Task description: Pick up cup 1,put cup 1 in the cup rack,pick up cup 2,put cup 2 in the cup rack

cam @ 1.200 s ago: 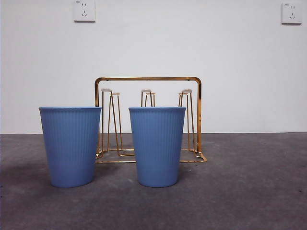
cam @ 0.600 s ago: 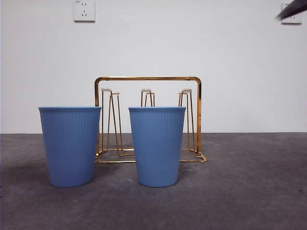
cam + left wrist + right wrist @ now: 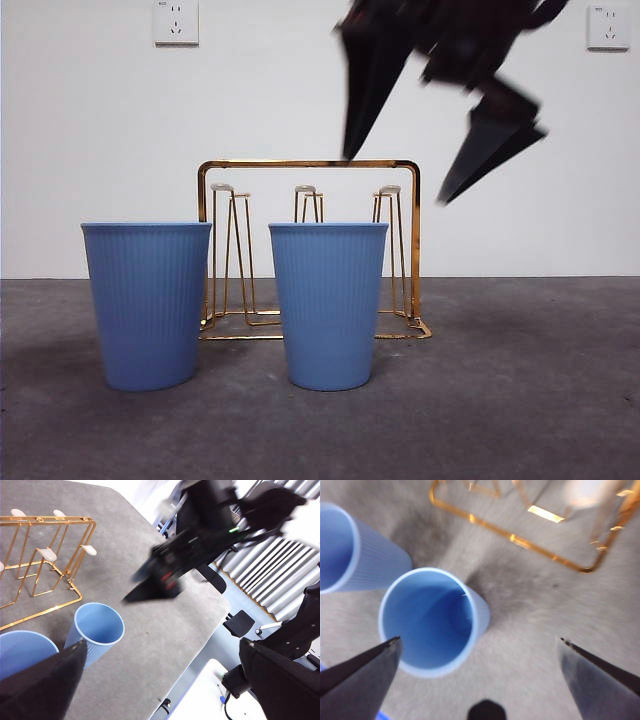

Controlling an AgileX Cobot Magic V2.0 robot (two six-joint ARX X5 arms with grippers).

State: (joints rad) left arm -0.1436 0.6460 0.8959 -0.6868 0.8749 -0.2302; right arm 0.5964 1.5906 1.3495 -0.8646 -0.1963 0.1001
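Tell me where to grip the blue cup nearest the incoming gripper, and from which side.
Grip that cup at its rim, coming from above, one jaw inside the mouth and one outside. It stands upright and open, so the rim is free. Its ribbed wall widens upward, and the other cup and the cup rack stand nearby. The right gripper is above it, jaws open.

i can't read any text, label, brand or number from here: the two blue cups [image 3: 328, 305], the cup rack [image 3: 309, 250] and the wall sockets [image 3: 176, 22] show no legible markings.
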